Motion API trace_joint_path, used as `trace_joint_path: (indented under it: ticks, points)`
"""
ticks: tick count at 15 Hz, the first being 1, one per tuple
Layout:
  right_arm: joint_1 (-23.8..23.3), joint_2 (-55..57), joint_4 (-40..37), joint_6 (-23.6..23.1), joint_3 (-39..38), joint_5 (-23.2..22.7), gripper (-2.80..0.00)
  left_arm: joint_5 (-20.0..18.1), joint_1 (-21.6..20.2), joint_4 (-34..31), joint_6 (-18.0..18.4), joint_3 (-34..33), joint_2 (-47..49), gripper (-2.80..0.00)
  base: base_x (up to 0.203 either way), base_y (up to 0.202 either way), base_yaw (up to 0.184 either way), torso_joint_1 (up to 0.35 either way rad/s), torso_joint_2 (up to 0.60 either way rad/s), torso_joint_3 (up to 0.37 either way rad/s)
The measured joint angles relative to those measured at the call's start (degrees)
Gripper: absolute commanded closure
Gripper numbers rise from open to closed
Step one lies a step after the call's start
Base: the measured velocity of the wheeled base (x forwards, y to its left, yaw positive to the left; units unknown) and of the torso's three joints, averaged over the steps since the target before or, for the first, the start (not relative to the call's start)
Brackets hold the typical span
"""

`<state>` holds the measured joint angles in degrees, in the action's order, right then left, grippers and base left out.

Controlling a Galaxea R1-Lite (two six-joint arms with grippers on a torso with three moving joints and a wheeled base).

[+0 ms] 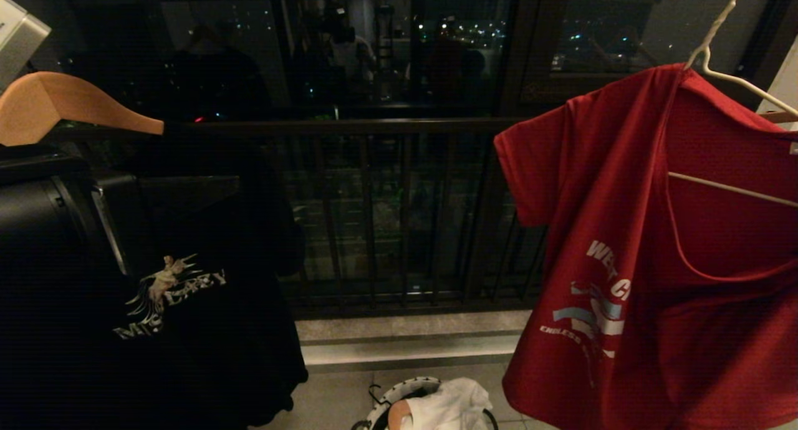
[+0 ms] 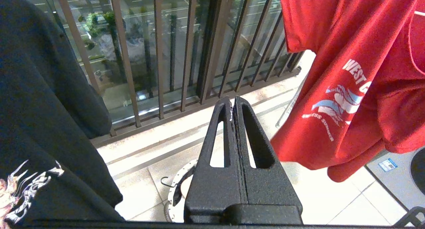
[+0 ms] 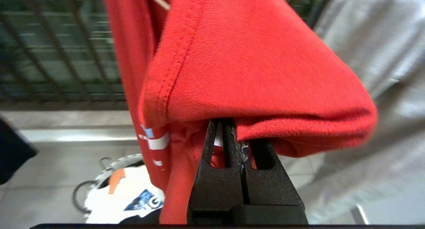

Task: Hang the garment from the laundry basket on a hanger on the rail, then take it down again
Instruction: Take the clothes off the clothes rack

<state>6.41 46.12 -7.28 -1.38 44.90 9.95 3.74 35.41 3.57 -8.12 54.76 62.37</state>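
- The red T-shirt [image 1: 654, 262] is seen draped on the white wire hanger [image 1: 729, 81], well above the laundry basket [image 1: 399, 399] and to the right of it in the head view.
- One hanger arm is threaded inside the shirt, and the lower wire is visible through the wide neckline; the shirt sits crookedly, with one sleeve flared toward the railing [image 1: 386, 218].
- The laundry basket stands on the tiled floor by the step below the railing, with a white cloth [image 1: 452, 405] lying in it.
- A black T-shirt with an angel print [image 1: 168, 293] hangs on a wooden hanger [image 1: 62, 103], to the left of the basket and apart from the red shirt.
- The right gripper [image 3: 237, 136] is seen with its fingers pressed together just under a folded hem of the red shirt; its tips are covered by the cloth, so it cannot be told whether fabric is actually pinched between them.
- The left gripper [image 2: 234, 103] is closed on nothing, held in the open air in front of the black shirt, to the left of the basket.
- The shirt is judged light, soft and limp; it will sag and slide along the thin, smooth wire rather than keep any shape.
- A hold is best taken at a doubled seam, at the hem, sleeve edge or shoulder, where the knit is thickest and least likely to slip.
- A pull on one side alone is likely to tilt the light hanger or drag the shirt off it.
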Motion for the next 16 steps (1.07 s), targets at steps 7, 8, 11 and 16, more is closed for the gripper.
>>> trace_joint_path:
  ticks: [7,8,11,16]
  points:
    - [0.00,-0.19,0.01,0.41,4.34,2.06,0.00,0.00,0.00,0.00,0.05,0.00,0.01,0.00,0.000,0.000,0.000,0.000,0.00,0.000]
    - [0.00,-0.34,0.12,0.52,5.07,2.14,0.00,0.00,0.00,0.00,0.05,0.00,0.01,0.00,0.000,0.000,0.000,0.000,0.00,0.000]
    - [-0.07,-1.11,0.09,0.63,6.06,2.39,0.00,0.00,0.00,-0.01,0.07,0.00,0.01,0.00,0.000,0.000,0.000,0.000,0.00,0.000]
    - [-0.05,-4.22,0.41,0.69,9.18,2.25,0.00,-0.01,0.00,0.00,0.10,0.00,0.00,0.00,0.000,0.000,0.000,0.000,0.00,0.000]
